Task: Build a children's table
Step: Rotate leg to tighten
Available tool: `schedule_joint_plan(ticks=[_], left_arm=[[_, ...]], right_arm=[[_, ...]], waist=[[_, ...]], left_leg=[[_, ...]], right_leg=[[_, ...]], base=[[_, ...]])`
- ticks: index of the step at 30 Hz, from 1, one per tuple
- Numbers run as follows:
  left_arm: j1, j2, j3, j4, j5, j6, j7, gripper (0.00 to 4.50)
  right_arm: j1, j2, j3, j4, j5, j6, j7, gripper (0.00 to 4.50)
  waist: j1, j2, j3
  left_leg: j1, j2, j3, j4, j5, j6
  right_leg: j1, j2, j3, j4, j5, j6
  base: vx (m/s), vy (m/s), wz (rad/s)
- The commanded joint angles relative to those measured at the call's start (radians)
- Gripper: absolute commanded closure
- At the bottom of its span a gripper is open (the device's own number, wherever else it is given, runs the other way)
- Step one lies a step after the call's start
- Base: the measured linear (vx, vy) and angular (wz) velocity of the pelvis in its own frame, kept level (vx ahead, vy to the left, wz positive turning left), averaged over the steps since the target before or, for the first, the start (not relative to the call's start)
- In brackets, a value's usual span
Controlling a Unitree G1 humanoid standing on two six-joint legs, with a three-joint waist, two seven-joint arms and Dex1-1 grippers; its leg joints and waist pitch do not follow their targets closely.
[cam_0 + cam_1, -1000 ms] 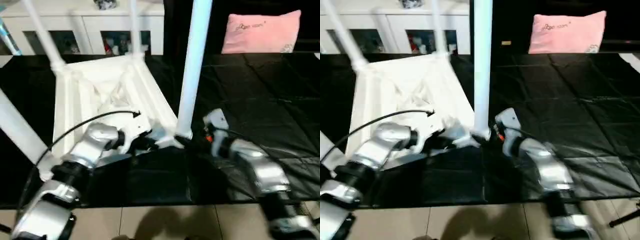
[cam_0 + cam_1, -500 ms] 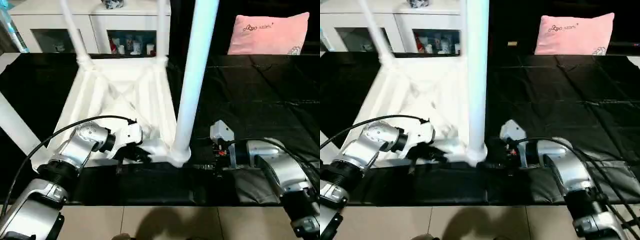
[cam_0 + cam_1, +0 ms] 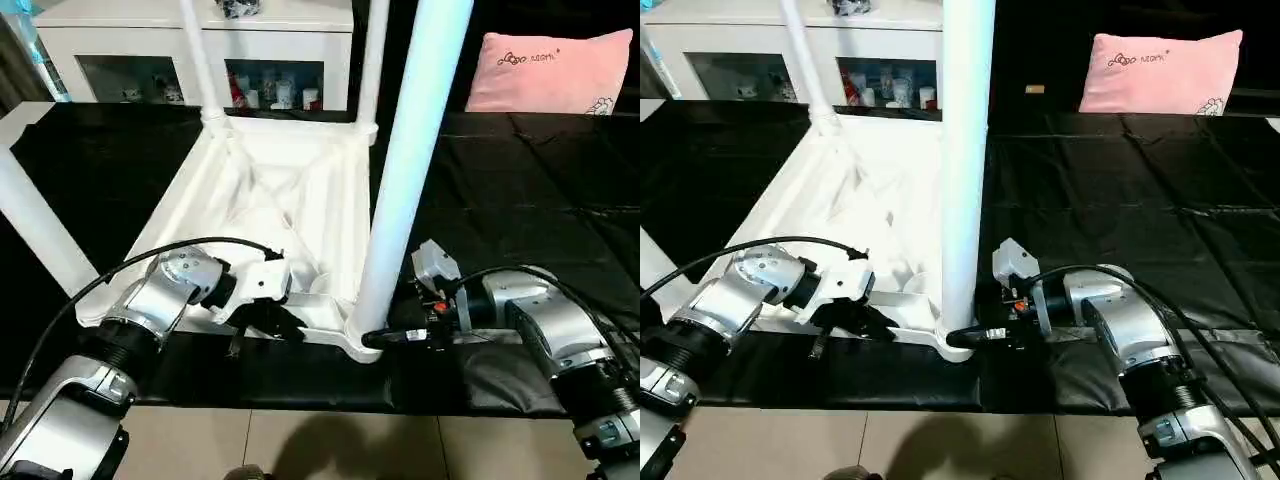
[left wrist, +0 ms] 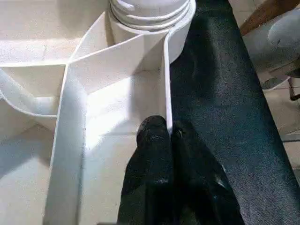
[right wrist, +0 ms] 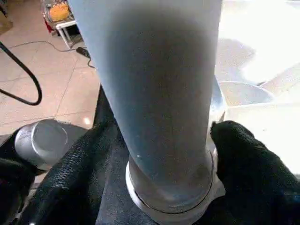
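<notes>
The tabletop (image 3: 270,215) is laid upside down on the black mat (image 3: 540,200), ribbed underside up, so that the legs can be seated from above; all four stand in the corner sockets. The near edge wall is pinched by the left gripper (image 4: 167,133), its fingers closed together on the thin rim, presumably to keep the top from sliding. The near right leg (image 3: 405,190) is bracketed at its base by the right gripper (image 5: 164,154), one finger on either side (contact cannot be confirmed), probably to press or twist it home. A pink pillow (image 3: 560,72) behind carries small script, too small to be read.
</notes>
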Motion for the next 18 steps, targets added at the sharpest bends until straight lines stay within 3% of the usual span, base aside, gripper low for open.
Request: schedule_joint_plan(ticks=[1,9,11,14,15,16,18], left_arm=[[-0.006,-0.007,-0.057,-0.016,0.028,-0.014,-0.053,4.5],[-0.004,-0.009,-0.05,-0.006,0.034,-0.012,-0.043,4.5],[-0.004,-0.01,-0.047,0.007,0.044,-0.018,-0.017,4.5],[-0.007,-0.019,-0.036,0.021,0.049,-0.004,0.019,4.5],[-0.011,-0.027,-0.025,0.028,0.045,0.02,0.04,4.5],[-0.013,-0.034,-0.014,0.031,0.038,0.04,0.054,4.5],[-0.026,-0.069,0.031,0.046,0.014,0.102,0.129,4.5]], right_arm=[[-0.022,-0.002,0.012,0.01,0.014,0.008,0.019,1.31],[-0.009,0.005,0.021,0.006,0.013,0.014,0.037,2.07],[0.005,0.006,0.023,-0.009,0.015,0.022,0.036,2.13],[0.022,0.014,0.02,-0.027,0.021,0.041,0.018,2.24],[0.027,0.028,0.012,-0.029,0.018,0.05,-0.017,2.32],[0.03,0.041,0.005,-0.028,0.015,0.055,-0.051,2.39],[0.038,0.114,-0.021,-0.013,-0.023,0.054,-0.222,2.39]], waist=[[-0.006,-0.004,-0.068],[-0.006,0.0,-0.069],[-0.006,-0.006,-0.068],[-0.006,-0.003,-0.066],[-0.007,-0.006,-0.065],[-0.005,-0.002,-0.064],[-0.013,-0.002,-0.057]], left_leg=[[0.011,0.033,0.0,-0.068,-0.196,0.028],[0.011,0.032,0.0,-0.066,-0.19,0.031],[0.011,0.032,0.001,-0.067,-0.196,0.03],[0.015,0.033,0.001,-0.068,-0.209,0.026],[0.014,0.033,0.002,-0.069,-0.213,0.024],[0.016,0.033,0.001,-0.07,-0.219,0.021],[0.017,0.029,-0.002,-0.075,-0.271,-0.002]], right_leg=[[0.051,-0.062,0.029,-0.065,-0.184,-0.237],[0.051,-0.061,0.028,-0.064,-0.164,-0.246],[0.051,-0.061,0.028,-0.066,-0.179,-0.243],[0.049,-0.061,0.028,-0.069,-0.204,-0.238],[0.049,-0.061,0.028,-0.07,-0.215,-0.235],[0.047,-0.063,0.028,-0.071,-0.229,-0.233],[0.043,-0.066,0.027,-0.082,-0.346,-0.206]], base=[[0.0,0.0,0.0],[0.0,0.0,0.0],[0.0,0.0,0.0],[0.0,0.0,0.0],[0.0,0.0,0.0],[0.0,0.0,0.0],[0.0,0.0,0.0]])
